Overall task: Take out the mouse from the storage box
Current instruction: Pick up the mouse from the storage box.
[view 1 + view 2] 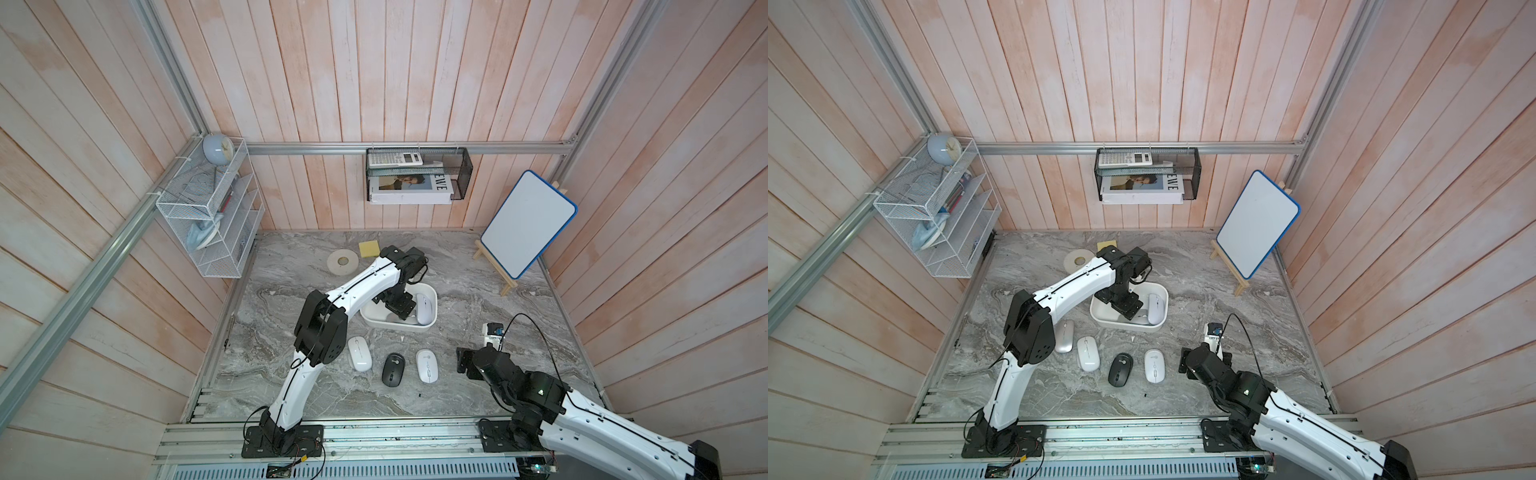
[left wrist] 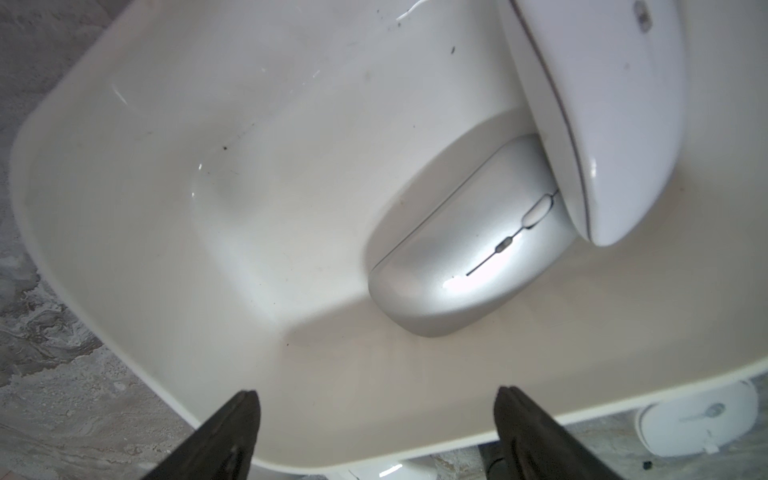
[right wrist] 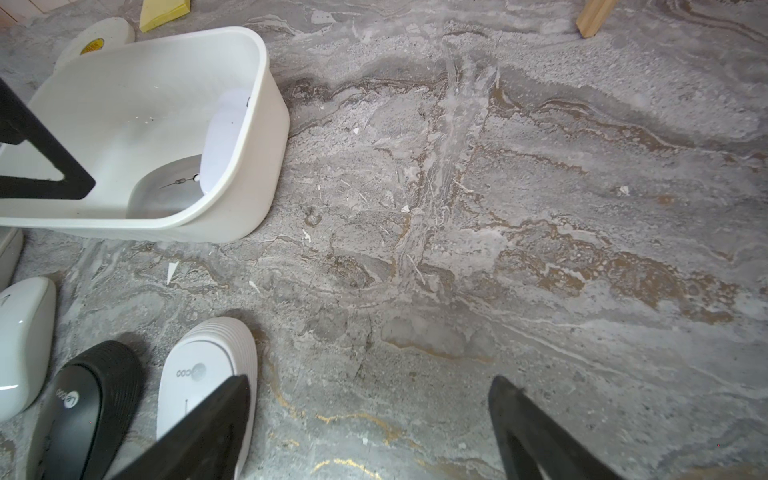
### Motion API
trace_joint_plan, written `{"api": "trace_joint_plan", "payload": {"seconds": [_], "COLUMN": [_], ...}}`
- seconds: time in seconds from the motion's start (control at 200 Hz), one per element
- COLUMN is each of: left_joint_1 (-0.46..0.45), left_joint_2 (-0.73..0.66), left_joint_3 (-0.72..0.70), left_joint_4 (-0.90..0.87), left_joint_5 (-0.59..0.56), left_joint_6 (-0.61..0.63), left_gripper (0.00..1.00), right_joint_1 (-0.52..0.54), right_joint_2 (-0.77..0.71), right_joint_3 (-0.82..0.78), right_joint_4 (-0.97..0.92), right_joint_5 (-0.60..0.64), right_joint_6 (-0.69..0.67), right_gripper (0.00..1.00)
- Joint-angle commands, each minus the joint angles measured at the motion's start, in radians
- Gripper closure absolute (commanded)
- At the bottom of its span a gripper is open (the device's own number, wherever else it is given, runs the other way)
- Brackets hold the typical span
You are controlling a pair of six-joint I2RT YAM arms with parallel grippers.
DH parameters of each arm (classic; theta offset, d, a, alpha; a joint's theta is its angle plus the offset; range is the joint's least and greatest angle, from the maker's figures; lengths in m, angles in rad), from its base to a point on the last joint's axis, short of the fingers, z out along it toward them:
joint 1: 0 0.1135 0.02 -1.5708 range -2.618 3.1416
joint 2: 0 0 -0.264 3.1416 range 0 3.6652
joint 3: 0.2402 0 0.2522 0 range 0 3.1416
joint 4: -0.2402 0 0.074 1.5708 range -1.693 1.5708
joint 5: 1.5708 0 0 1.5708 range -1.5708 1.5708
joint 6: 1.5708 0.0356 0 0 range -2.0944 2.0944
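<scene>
The box [image 1: 390,327] sits mid-table [image 1: 478,291]; a row of mice [image 1: 1088,353] lies out on the marble at its 6 o'clock, so I'd say the emptying is well along, with two left inside. The left gripper [image 2: 377,390] hangs down into the box, jaws spread and holding nothing; this looks like the reach before a grasp. The right gripper [image 3: 370,377] is also spread and empty, low over bare table at the row's 3 o'clock end.

The silver mouse [image 2: 465,257] lies flat on the box floor by the 6 o'clock wall; its long axis runs roughly 9 to 3, wheel end toward 3 and tucked under the white mouse [image 2: 602,104]. That one leans tilted against the 3 o'clock wall, long axis near 12 to 6; which way its nose points I can't tell.

Next, to my eye: drop lower, turn the jaws across a mouse's narrow width, close; the white one overlaps the silver, so lifting the silver first may drag it.
</scene>
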Motion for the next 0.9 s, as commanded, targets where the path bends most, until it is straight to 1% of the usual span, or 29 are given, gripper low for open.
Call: {"api": "trace_joint_plan", "payload": {"seconds": [0.0,0.2,0.345,0.455,0.6,0.69,0.71,0.77,0.895], "left_joint_1": [-0.003,-0.003,0.001,0.019,0.047,0.05,0.051,0.055,0.055], "left_joint_2": [0.045,0.102,0.14,0.148,0.122,0.089,0.082,0.069,0.019], "left_joint_3": [0.039,0.063,0.067,0.065,0.051,0.02,0.015,0.004,-0.046], "left_joint_4": [-0.038,-0.018,0.002,0.036,0.109,0.166,0.18,0.204,0.273], "left_joint_5": [-0.007,-0.01,-0.052,-0.084,-0.126,-0.143,-0.147,-0.163,-0.135], "left_joint_6": [0.019,0.018,0.002,-0.029,-0.051,-0.051,-0.079,-0.088,-0.078], "left_gripper": [0.07,0.08,0.08,0.11,0.17,0.17,0.17,0.18,0.19], "right_joint_1": [-0.008,-0.011,-0.015,-0.016,-0.017,-0.018,-0.017,-0.018,-0.02], "right_joint_2": [-0.016,-0.022,-0.016,-0.016,-0.017,-0.017,-0.017,-0.017,-0.012], "right_joint_3": [-0.009,-0.013,-0.011,-0.012,-0.012,-0.011,-0.011,-0.011,-0.011], "right_joint_4": [0.004,0.009,0.009,0.007,0.004,0.003,0.003,0.005,0.005], "right_joint_5": [-0.007,-0.011,-0.014,-0.017,-0.02,-0.021,-0.021,-0.021,-0.023], "right_joint_6": [0.0,-0.002,-0.002,0.0,0.005,0.006,0.006,0.006,0.008], "right_gripper": [0.06,0.06,0.06,0.06,0.06,0.06,0.06,0.06,0.06]}}
